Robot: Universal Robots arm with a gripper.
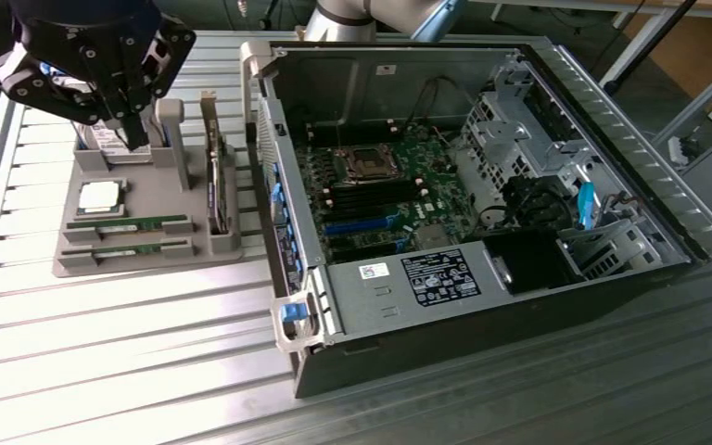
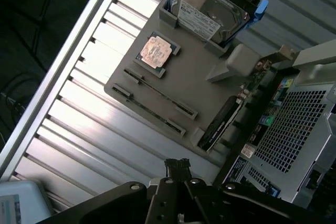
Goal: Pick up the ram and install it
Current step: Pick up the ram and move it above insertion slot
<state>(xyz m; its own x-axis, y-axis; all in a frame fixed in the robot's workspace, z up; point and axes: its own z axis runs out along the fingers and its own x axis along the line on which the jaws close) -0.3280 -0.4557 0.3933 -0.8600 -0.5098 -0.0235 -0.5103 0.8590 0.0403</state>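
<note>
Exterior view | ribbed metal table [image 1: 108, 371] | grey tray [image 1: 146, 267] holds CPU [image 1: 99, 197], upright card [image 1: 216, 185], two ram sticks [image 1: 127, 223] on edge in near slots | open PC case [image 1: 369, 74] just beside tray | gripper [image 1: 133, 139] closed, empty, above tray's far end

Exterior high, oblique over case [image 1: 369, 69], wrist downward, both sharing tray [image 1: 158, 199]

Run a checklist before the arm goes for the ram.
1. Ram sticks seated in holder: ok.
2. Gripper empty: ok, shut on nothing.
3. Gripper above the ram sticks: not ok, it hangs over the holder's hard drive end.
4. Case open, motherboard exposed: ok.
5. Motherboard ram slots free: ok.
</note>
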